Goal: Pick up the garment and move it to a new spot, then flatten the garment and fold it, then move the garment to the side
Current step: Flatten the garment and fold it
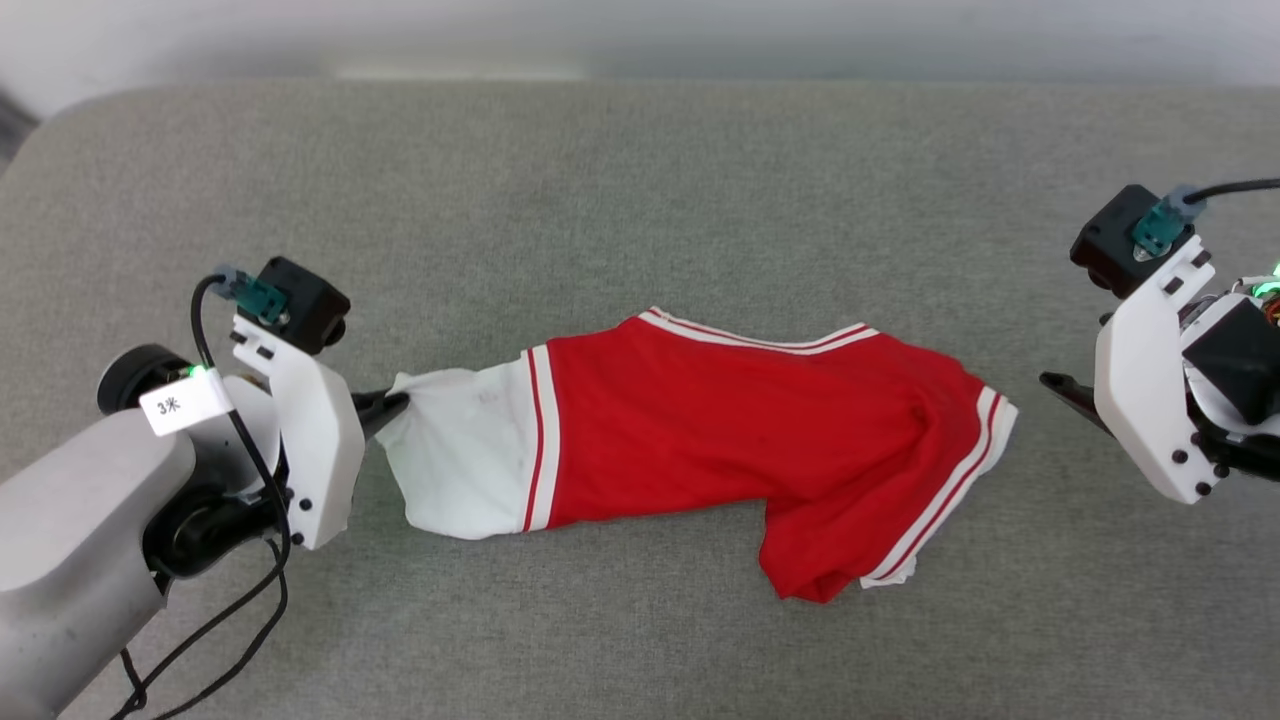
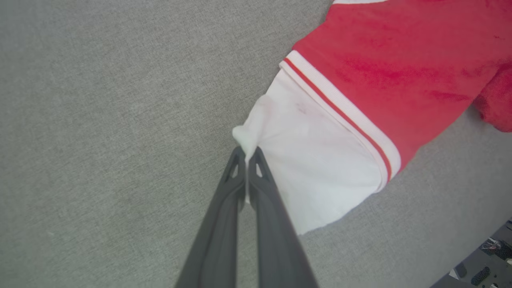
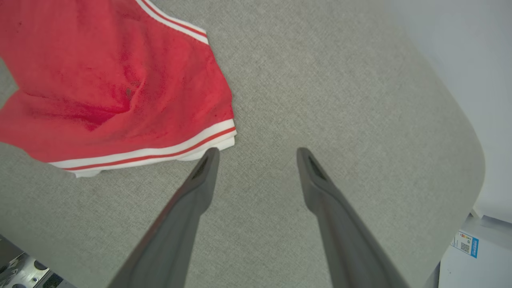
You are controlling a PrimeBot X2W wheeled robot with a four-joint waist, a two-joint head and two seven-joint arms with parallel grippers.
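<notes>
Nearest, the left gripper (image 2: 247, 154) pinches the white sleeve (image 2: 320, 160) of the red jersey T-shirt (image 1: 720, 420), which lies rumpled on the grey tabletop (image 1: 640, 180), likely to drag it flat, while the right gripper (image 3: 258, 154) hovers with fingers spread just beside the striped trim (image 3: 152, 154), seemingly ready to grasp there.

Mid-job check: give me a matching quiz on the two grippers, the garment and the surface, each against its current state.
Column A
1. left gripper
2. right gripper
3. garment
4. work surface

Column B
a. open, holding nothing, just off the striped edge
b. grey fabric, rounded corners
c. shut on the tip of the white sleeve
d. lying rumpled, stretched out between the two arms

Pairs: 1-c, 2-a, 3-d, 4-b
</notes>
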